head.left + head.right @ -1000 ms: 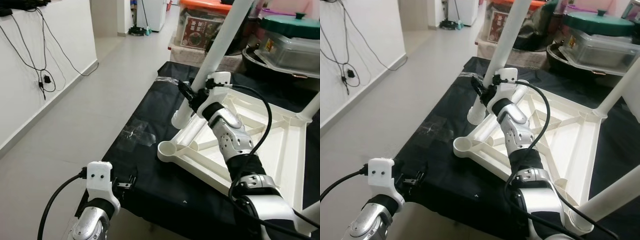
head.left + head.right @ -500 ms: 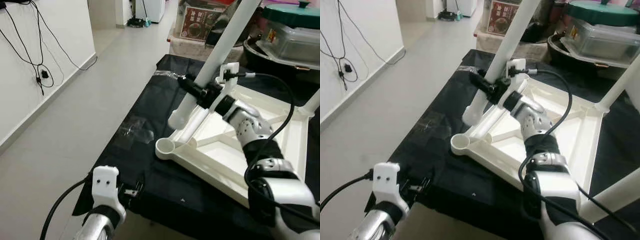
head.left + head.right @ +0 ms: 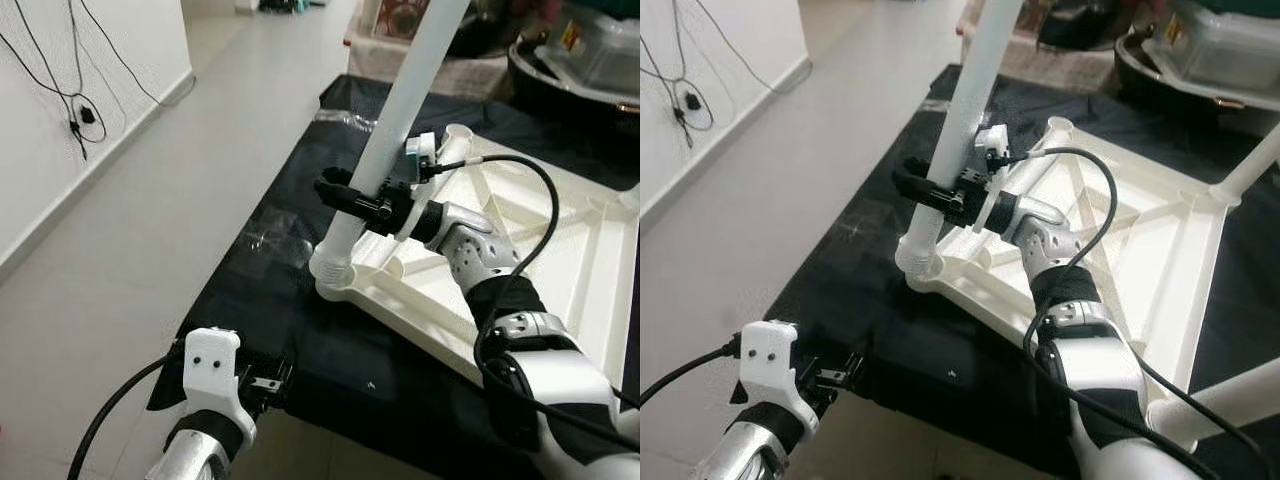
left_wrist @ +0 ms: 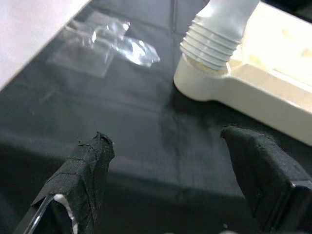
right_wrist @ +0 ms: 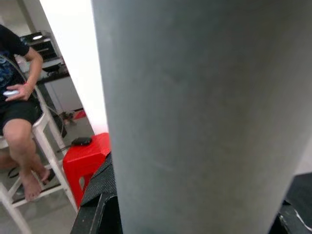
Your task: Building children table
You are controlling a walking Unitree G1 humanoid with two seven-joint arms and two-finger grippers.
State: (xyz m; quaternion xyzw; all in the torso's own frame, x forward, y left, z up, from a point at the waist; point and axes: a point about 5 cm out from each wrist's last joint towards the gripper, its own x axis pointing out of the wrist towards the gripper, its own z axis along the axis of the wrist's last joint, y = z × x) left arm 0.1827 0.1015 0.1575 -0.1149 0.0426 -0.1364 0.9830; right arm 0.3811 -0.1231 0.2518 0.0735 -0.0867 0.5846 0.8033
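The white children's table top [image 3: 560,270] lies upside down on a black cloth. A long white leg [image 3: 400,110] stands nearly upright, its ribbed lower end [image 4: 214,36] sitting in the near-left corner socket [image 3: 335,275]. My right gripper [image 3: 350,197] is shut on this leg a little above the socket; the leg's grey-white shaft [image 5: 195,122] is close up in the right wrist view. My left gripper [image 4: 170,161] hangs open over the cloth's front edge, short of the socket, with nothing between its black fingers [image 4: 83,165].
Two other legs [image 3: 1250,160] [image 3: 1220,395] stand fitted on the table's right side. A clear plastic bag [image 4: 117,44] lies on the cloth [image 3: 290,200]. Storage tubs [image 3: 590,50] crowd the back. Open floor [image 3: 180,180] is to my left. A seated person [image 5: 14,97] and red stool [image 5: 87,156] are beyond.
My right gripper has carried the leg's lower end from beside the frame down onto the near-left corner socket and tipped it more upright. The camera has dipped lower.
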